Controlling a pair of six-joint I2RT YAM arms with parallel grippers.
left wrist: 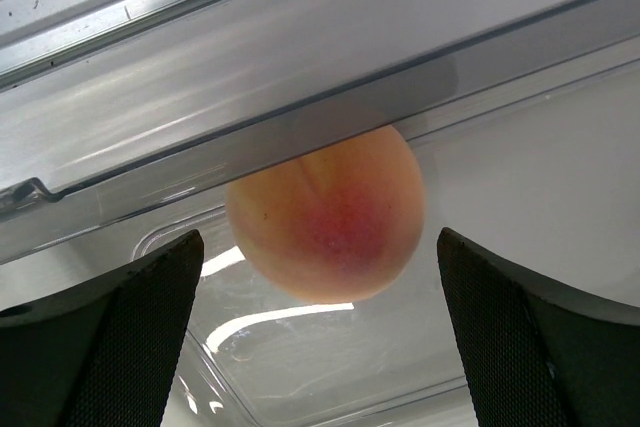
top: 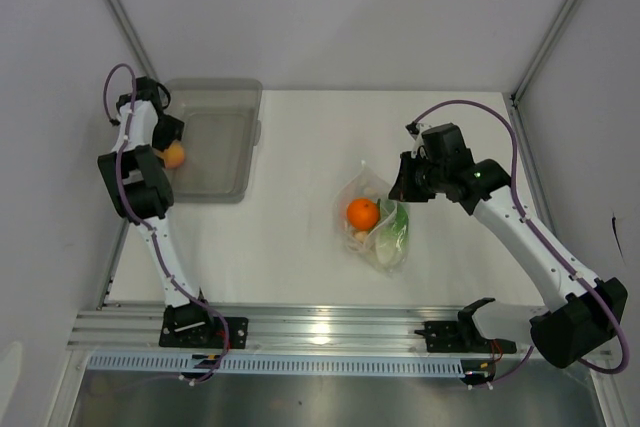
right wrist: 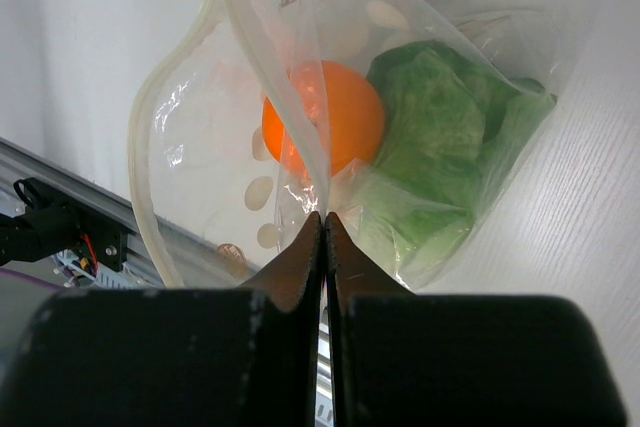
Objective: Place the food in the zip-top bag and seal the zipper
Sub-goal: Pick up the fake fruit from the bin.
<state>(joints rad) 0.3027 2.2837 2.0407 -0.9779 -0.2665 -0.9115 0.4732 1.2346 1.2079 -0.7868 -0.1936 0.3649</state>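
The zip-top bag [right wrist: 230,147] lies right of centre on the white table [top: 290,237], clear and crinkly, its pale zipper strip curling round into an open loop. Inside it there's a bright orange fruit [right wrist: 335,117] pressed against the leafy green lettuce [right wrist: 440,137], and from above a small pale lump [top: 360,236] shows just below the fruit. The right gripper [right wrist: 325,219] has its fingers pressed together on a fold of the bag's film near the mouth. Over on the left, a second fruit [left wrist: 325,217], peachy orange with a red blush, sits against the left wall of the translucent grey bin [top: 215,142], tucked under the rim. The left gripper [left wrist: 320,257] is spread wide, one finger on each side of that fruit, neither visibly touching it. The bin's rim runs right across the wrist view above the fruit.
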